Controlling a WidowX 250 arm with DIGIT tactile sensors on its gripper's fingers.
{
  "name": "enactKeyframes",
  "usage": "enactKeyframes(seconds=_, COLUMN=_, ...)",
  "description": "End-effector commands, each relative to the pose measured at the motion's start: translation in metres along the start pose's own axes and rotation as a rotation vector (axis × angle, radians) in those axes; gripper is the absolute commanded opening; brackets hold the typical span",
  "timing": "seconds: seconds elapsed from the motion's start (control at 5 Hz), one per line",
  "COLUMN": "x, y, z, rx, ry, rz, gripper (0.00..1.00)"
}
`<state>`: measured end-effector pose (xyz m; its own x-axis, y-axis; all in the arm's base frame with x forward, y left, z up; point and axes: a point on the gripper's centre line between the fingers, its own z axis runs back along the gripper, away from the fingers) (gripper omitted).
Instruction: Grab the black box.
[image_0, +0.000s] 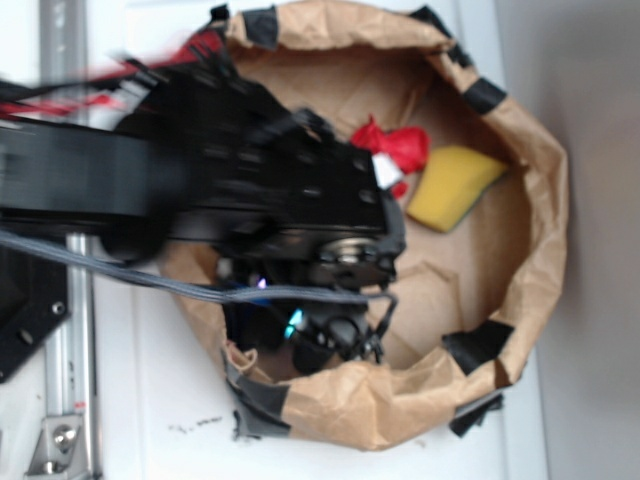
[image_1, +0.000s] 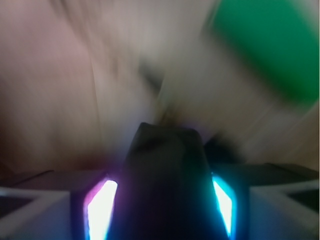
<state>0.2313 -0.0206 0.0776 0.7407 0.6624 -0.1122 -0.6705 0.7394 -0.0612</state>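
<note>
Filling the lower middle of my wrist view, the black box (image_1: 167, 175) sits as a dark, rounded block right between my two lit fingers, one glowing pink-white (image_1: 100, 207) on the left and the other cyan (image_1: 223, 202) on the right. My gripper (image_1: 165, 205) has its fingers pressed against both sides of the block, clamped on it, with the box's top edge poking out ahead of them. Everything past it is badly smeared by motion blur. Up in the right corner of that view lies the green block (image_1: 272, 45), well apart from the box, on the pale brown paper floor (image_1: 75, 90).

From the exterior view, my gripper (image_0: 305, 335) is down inside the brown paper bag (image_0: 540, 200), near its lower left wall; the same pink and cyan glows show there, but the box itself I cannot make out among the dark parts. My black arm (image_0: 200, 170) reaches in from the left, blurred, with a grey cable (image_0: 150, 282) trailing beneath it. Further into the bag, towards the right, a yellow sponge (image_0: 452, 186) lies beside a red object (image_0: 400, 148). Black tape strips (image_0: 478, 345) patch the bag's rolled rim. The bag stands on a white table (image_0: 150, 400), beside a metal rail (image_0: 72, 330) at the left.
</note>
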Motion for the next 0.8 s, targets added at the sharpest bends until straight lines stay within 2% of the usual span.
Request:
enactKeyframes(seconds=0.0, x=0.027, y=0.010, z=0.082, rx=-0.016, ry=-0.318, rz=-0.323, gripper=0.00)
enactKeyframes(seconds=0.2, x=0.023, y=0.011, z=0.100, rx=-0.007, ry=-0.319, rz=-0.508, gripper=0.00)
enactKeyframes(seconds=0.4, x=0.029, y=0.019, z=0.107, rx=0.007, ry=-0.306, rz=-0.529, gripper=0.00)
enactKeyframes(seconds=0.6, x=0.031, y=0.015, z=0.108, rx=-0.027, ry=-0.267, rz=-0.546, gripper=0.00)
